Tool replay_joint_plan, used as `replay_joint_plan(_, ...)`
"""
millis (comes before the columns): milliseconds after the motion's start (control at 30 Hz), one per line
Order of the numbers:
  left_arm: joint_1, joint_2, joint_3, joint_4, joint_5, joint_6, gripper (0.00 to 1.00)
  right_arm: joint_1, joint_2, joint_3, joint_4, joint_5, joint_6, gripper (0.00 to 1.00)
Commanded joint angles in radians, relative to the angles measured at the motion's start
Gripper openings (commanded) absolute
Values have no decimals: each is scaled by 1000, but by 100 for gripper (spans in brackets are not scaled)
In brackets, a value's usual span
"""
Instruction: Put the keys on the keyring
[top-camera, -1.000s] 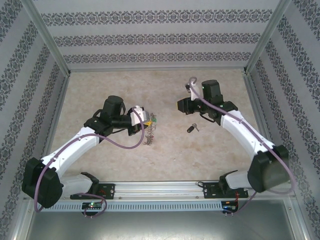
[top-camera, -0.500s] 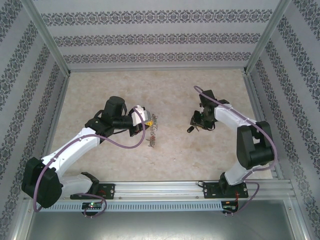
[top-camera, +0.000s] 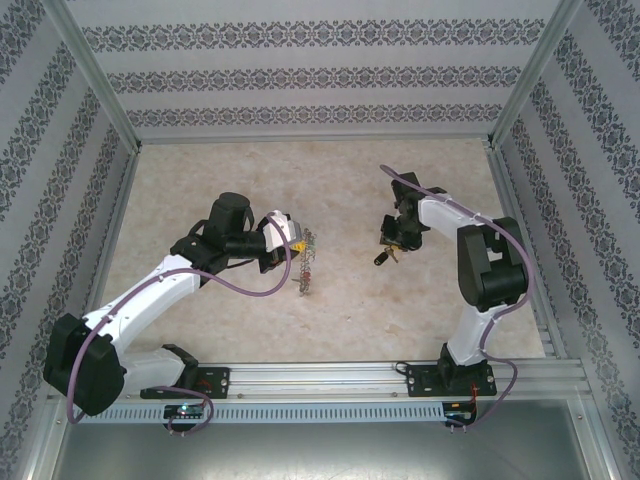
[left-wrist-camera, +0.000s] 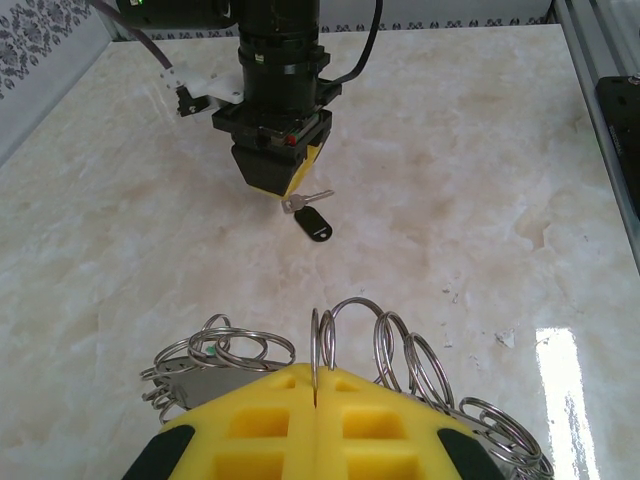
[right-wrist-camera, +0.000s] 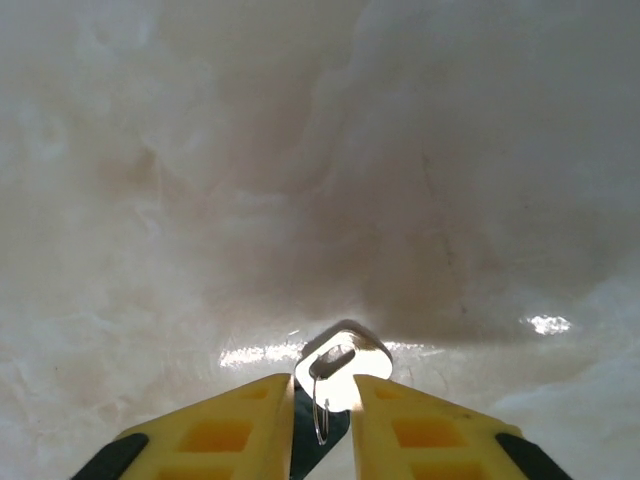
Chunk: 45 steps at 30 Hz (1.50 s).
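Left gripper (left-wrist-camera: 316, 378) pressed shut, pinching one wire loop of the keyring (top-camera: 305, 262) left of centre over the table (top-camera: 330, 180). Bare table between the arms, walls well off. Right gripper (right-wrist-camera: 322, 383) nearly closed, tips closing around the silver head of the keys (right-wrist-camera: 345, 355) (black tag (left-wrist-camera: 315, 225) lies on the table just beside).

Keyring (left-wrist-camera: 400, 350): polished metal wire, bright. Key (right-wrist-camera: 343, 365): shiny silver metal. Surface (left-wrist-camera: 480, 200): smooth, glossy, marble-patterned.

Beige marbled tabletop (top-camera: 330, 320) — 3 patterned walls (top-camera: 320, 75), aluminium frame posts (top-camera: 90, 70)
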Motion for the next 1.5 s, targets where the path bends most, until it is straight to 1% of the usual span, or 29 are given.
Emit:
replay_joint_plan(0,-15,3,14,36,24,-4,0,5,23,22,-30,3,-13,25)
replay_joint_plan(133,-15,10,17,34,25,-1,0,12,27,19,-29,-1,-20,23)
replay_joint_plan(200,-15,12,15,37,26,-1,0,13,40,20,-32,4,-25,21)
replay_joint_plan(233,-15,13,19,37,26,0,0,13,46,22,-33,4,-26,18)
replay_joint_plan(267,-15,15,23,31,28,2,0,13,50,23,-37,-1,-27,12)
replay_joint_plan(400,-15,17,23,32,28,2,0,15,49,25,-35,0,-24,12)
replay_joint_plan(500,-16,19,26,28,29,1,0,15,29,19,-22,8,-26,9)
replay_joint_plan(567,-16,19,25,28,25,1,0,15,18,27,-35,12,-36,0)
replay_joint_plan(667,-15,19,24,28,25,0,0,16,-16,31,-55,31,-51,0)
replay_joint_plan(767,-15,19,27,26,26,-2,0,19,-97,9,-27,-23,-93,0)
replay_joint_plan(867,-14,11,24,41,23,-14,0,41,-226,-17,25,-127,-187,0)
replay_joint_plan(933,-13,15,31,36,23,-20,0,70,-328,-49,88,-258,-314,0)
replay_joint_plan(1000,-14,20,37,44,27,-31,0,115,-444,-101,157,-371,-482,0)
replay_joint_plan(1033,-14,20,34,52,29,-39,0,131,-487,-120,174,-405,-549,0)
replay_joint_plan(1100,-13,19,39,60,32,-48,0,150,-574,-165,208,-535,-689,0)
replay_joint_plan(1200,-14,22,53,57,42,-48,0,179,-658,-183,223,-635,-813,0)
replay_joint_plan(1267,-13,21,58,57,48,-49,0,209,-688,-179,221,-654,-865,0)
replay_joint_plan(1300,-14,20,60,54,54,-50,0,233,-697,-173,233,-632,-865,0)
replay_joint_plan(1367,-15,17,58,58,65,-48,0,271,-696,-153,219,-632,-905,0)
replay_joint_plan(1400,-17,14,58,59,68,-49,0,296,-691,-143,222,-598,-905,0)
replay_joint_plan(1467,-18,10,57,54,73,-49,0,327,-676,-127,220,-597,-932,0)
